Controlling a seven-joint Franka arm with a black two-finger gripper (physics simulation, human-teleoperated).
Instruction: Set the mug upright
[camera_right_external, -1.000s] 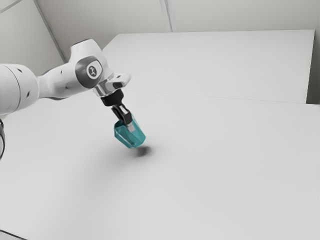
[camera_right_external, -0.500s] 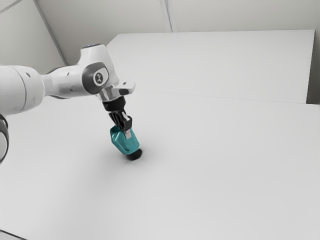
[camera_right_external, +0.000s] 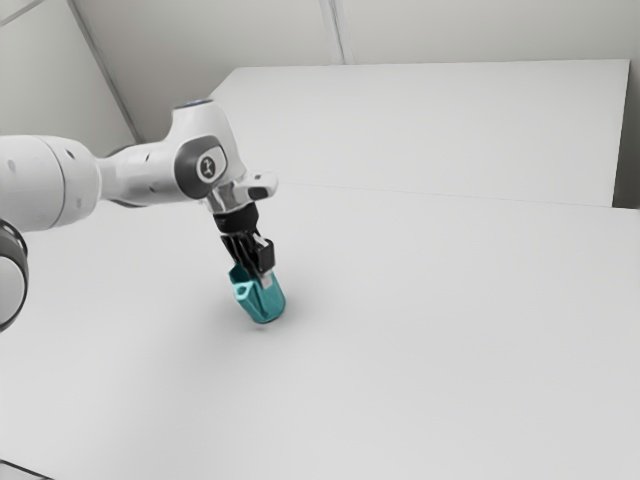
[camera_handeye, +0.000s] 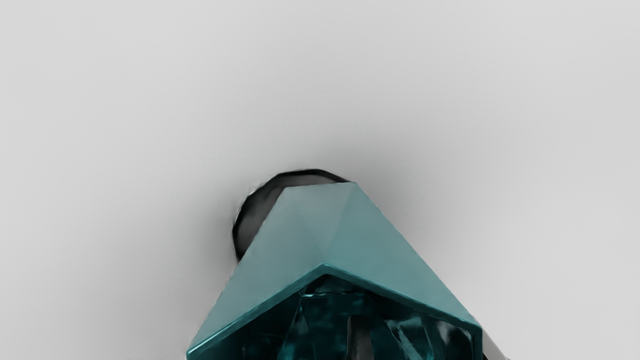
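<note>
Logo (camera_right_external: 211, 167) on my arm (camera_right_external: 145, 178), too sm. to read. Claw (camera_right_external: 259, 277) pinching mug (camera_right_external: 264, 306) by its wall, 1 finger in, 1 out; mug's at claw tips, tilted, mouth up, w/ counter (camera_right_external: 450, 330) below.

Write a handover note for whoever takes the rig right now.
Gripper: shut on the wall of the mug, one finger inside, one outside.
Mug: teal, mouth upward but leaning toward the exterior view's left, base low over the table. Can't tell whether the base touches.
Done: mug grasped, base end lowermost.
Left: take out the remaining lean, seat the base flat, open the fingers, back off. I'd go slowly: the inner finger probably has to lift clear of the mouth without catching the wall.
</note>
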